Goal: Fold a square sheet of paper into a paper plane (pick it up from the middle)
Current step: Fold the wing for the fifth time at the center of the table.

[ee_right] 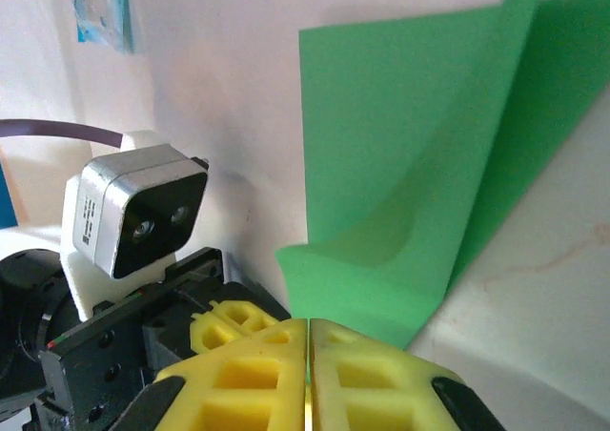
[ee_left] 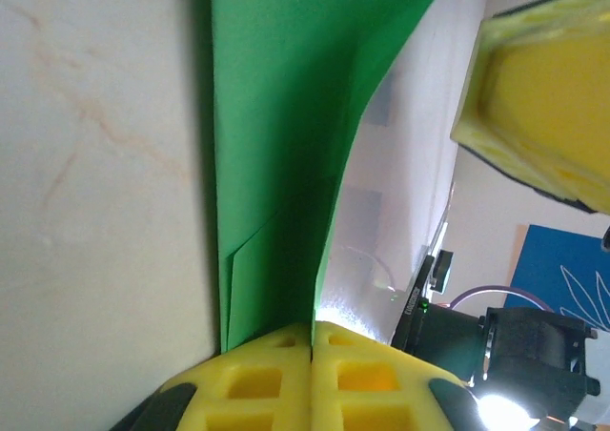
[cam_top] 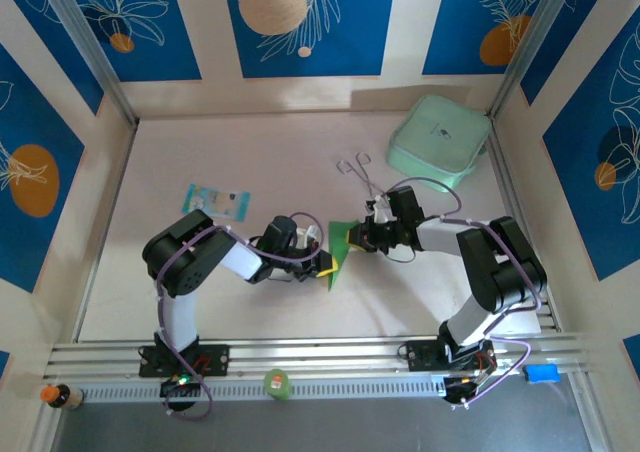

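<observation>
The square sheet of paper is bright green, folded along a crease, and stands on edge between my two grippers at mid-table. My left gripper is shut on its lower end; in the left wrist view the green sheet runs up from the closed yellow jaws of that gripper, with a folded flap on the left. My right gripper is shut on the opposite edge; in the right wrist view the curled paper meets that gripper's closed fingertips. A yellow finger of the right gripper shows at the upper right of the left wrist view.
A pale mint-green box sits at the back right. A light-blue packet lies at the left, also seen as a packet in the right wrist view. Metal forceps lie behind the grippers. A green roll rests on the front rail.
</observation>
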